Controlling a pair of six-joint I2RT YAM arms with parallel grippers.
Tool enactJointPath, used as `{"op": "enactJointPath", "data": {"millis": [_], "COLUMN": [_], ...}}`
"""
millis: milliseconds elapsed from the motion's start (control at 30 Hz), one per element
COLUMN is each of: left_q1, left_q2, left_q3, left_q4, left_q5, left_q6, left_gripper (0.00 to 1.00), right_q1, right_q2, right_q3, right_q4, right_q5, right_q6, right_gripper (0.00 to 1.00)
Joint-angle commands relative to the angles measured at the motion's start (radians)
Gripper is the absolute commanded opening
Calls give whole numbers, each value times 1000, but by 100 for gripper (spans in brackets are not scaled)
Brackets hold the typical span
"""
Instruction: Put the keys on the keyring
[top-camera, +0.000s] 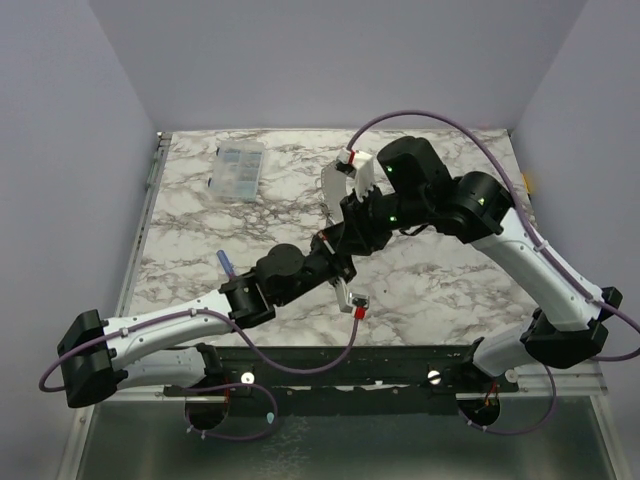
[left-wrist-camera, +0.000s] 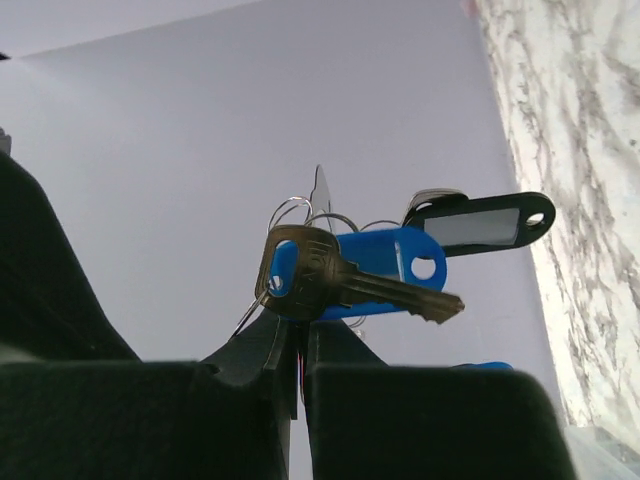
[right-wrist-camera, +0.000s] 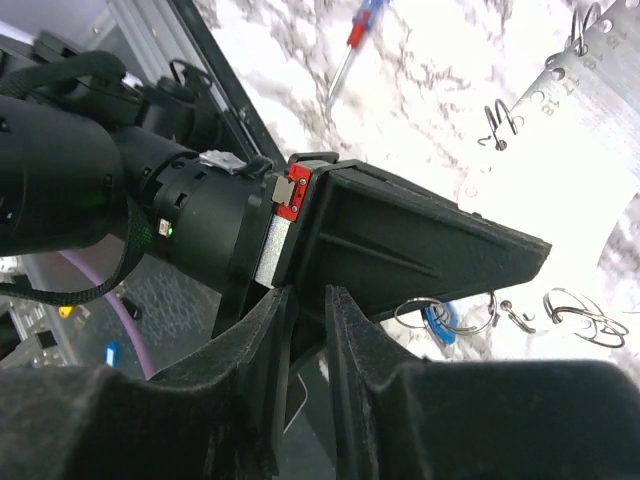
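Observation:
My left gripper (left-wrist-camera: 300, 335) is shut on the keyring (left-wrist-camera: 290, 207), a bunch of thin wire loops held up in the air. On the ring hang the keys: a brass key (left-wrist-camera: 330, 275), a blue tag (left-wrist-camera: 385, 255) and a black tag with a white label (left-wrist-camera: 490, 225). In the right wrist view, part of the ring (right-wrist-camera: 426, 298) and a bit of blue show under the left gripper's black finger (right-wrist-camera: 400, 240). My right gripper (right-wrist-camera: 308, 305) sits close against the left one, open by a narrow gap with nothing between its fingers. In the top view both grippers (top-camera: 340, 245) meet above the table's middle.
A clear compartment box (top-camera: 240, 168) lies at the back left of the marble table (top-camera: 450, 290). A blue pen-like tool (top-camera: 225, 262) lies near the left arm. Loose wire rings (right-wrist-camera: 580, 310) and a white perforated strip (right-wrist-camera: 590, 80) are up in the air by the left gripper.

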Motion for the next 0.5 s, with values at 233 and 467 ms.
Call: {"op": "enactJointPath", "data": {"millis": [233,467], "left_q1": [33,41], "left_q2": [8,8], "left_q3": [94,100], "left_q4": [138,142], "left_q5": [36,34], "left_q6": [-34,-40], "left_gripper": [0,0], "right_q1": [9,9], "right_q2": [9,-126], "right_q3": [162,49], "right_q4": [86,200], "right_q5": [99,263], "right_q6": [24,112], "right_gripper": [42,56]}}
